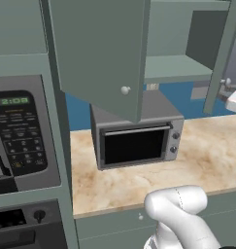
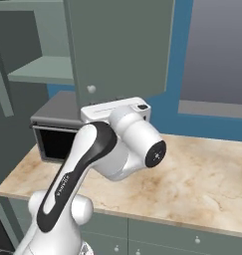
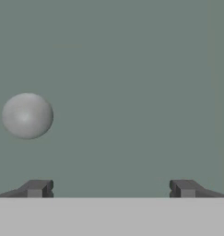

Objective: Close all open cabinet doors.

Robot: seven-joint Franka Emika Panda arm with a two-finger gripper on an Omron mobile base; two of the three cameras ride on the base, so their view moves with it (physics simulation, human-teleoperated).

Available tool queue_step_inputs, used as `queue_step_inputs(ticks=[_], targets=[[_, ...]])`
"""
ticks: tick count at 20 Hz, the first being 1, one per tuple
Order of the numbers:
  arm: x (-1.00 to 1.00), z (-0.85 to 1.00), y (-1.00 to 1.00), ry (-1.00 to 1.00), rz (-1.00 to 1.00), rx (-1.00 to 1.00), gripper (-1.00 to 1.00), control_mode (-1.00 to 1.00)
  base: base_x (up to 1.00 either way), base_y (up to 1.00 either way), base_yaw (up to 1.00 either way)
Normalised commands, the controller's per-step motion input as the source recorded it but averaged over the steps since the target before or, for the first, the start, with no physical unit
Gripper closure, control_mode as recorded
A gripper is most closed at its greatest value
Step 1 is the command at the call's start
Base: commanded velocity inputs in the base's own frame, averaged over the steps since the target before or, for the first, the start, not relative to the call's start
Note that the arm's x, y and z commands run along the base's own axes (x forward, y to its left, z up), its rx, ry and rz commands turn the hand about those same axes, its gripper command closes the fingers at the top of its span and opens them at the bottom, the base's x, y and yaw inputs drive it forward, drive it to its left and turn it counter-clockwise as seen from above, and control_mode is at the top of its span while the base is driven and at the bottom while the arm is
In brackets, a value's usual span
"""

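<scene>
The open cupboard's shelf (image 1: 177, 68) lies bare. My gripper (image 3: 111, 189), fingers wide apart and holding nothing, faces the cabinet door (image 3: 132, 83) beside its knob (image 3: 27, 115).

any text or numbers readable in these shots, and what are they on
"12:08" in green digits, on the display of the microwave control panel at the left of the left base view.
The rows of button labels below that display are too small and blurred to read.
The toaster oven knobs carry no readable markings.
The cabinet door facing the gripper bears no text, just its round knob.
</scene>
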Motion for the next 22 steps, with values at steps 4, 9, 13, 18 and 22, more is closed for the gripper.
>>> queue_step_inputs(ticks=[4,9,13,18,22], targets=[[0.41,-0.09,0.00,-0.02,0.00,0.00,-1.00,-1.00,0.00,0.00,0.00],[0.28,-0.02,0.26,0.00,-0.11,0.00,-1.00,-1.00,0.00,0.00,0.00],[0.36,0.00,0.25,-0.01,-0.14,0.00,-1.00,-1.00,0.00,0.00,0.00],[0.38,0.00,0.29,-0.04,-0.15,0.00,-1.00,-1.00,0.00,0.00,0.00],[0.36,0.00,0.31,-0.01,-0.15,0.00,-1.00,-1.00,0.00,0.00,0.00]])
